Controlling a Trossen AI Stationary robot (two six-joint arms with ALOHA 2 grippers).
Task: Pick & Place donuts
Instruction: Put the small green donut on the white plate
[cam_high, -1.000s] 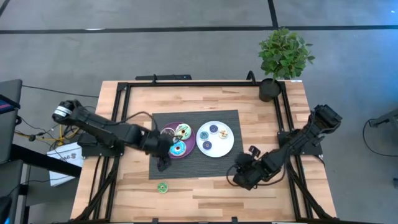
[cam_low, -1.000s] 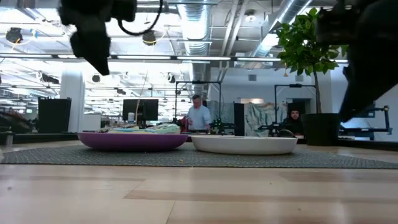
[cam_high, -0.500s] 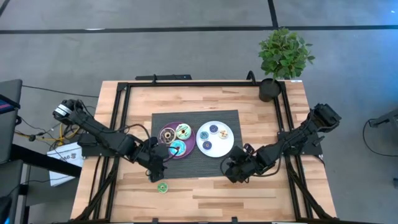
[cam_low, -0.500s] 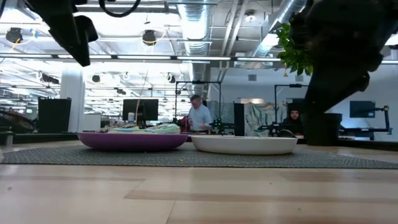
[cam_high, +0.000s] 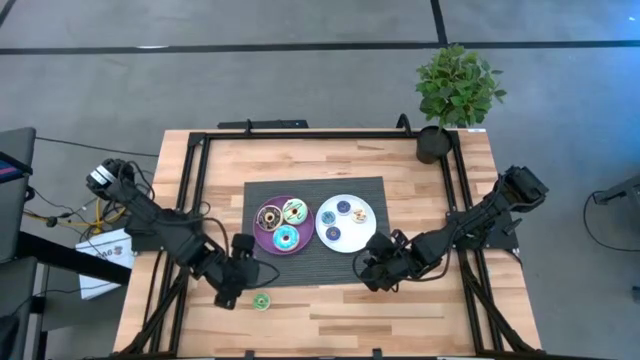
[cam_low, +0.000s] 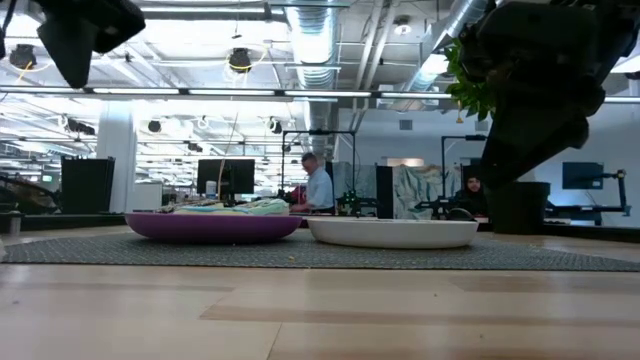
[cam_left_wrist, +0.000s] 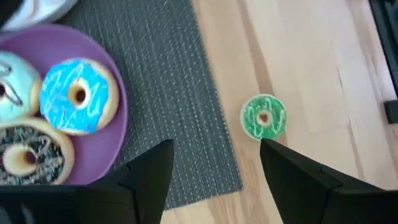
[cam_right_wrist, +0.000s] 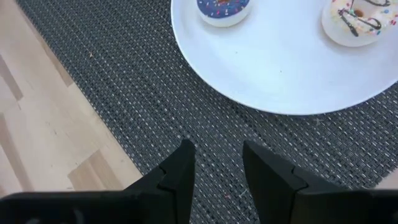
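The purple plate (cam_high: 262, 236) on the dark mat carries three larger donuts: cyan (cam_high: 285, 238), dark brown (cam_high: 268, 217) and pale green-cream (cam_high: 294, 211). The white plate (cam_high: 365, 236) bears several small donuts, among them a purple-blue one (cam_right_wrist: 224, 9) and a cream one (cam_right_wrist: 357, 15). A small green donut (cam_high: 261, 301) lies flat on bare wood near the table's near edge. My left gripper (cam_high: 238, 274) hovers open just left of the mat's near-left corner, with the green donut (cam_left_wrist: 263, 117) ahead of its fingers. My right gripper (cam_high: 374, 264) hangs open over the mat, just near of the white plate.
A dark woven mat (cam_high: 300, 272) lies under both plates. A potted plant (cam_high: 455, 95) stands at the far right corner. A black frame (cam_high: 195, 180) runs along the table's edges. Bare wood (cam_high: 330, 315) stretches along the near side. People sit in the room beyond (cam_low: 318, 186).
My left gripper has drawn away from above the purple plate toward the table's near-left, ending close to the green donut. My right gripper has moved left and slightly far, toward the white plate. The donuts and plates have stayed put.
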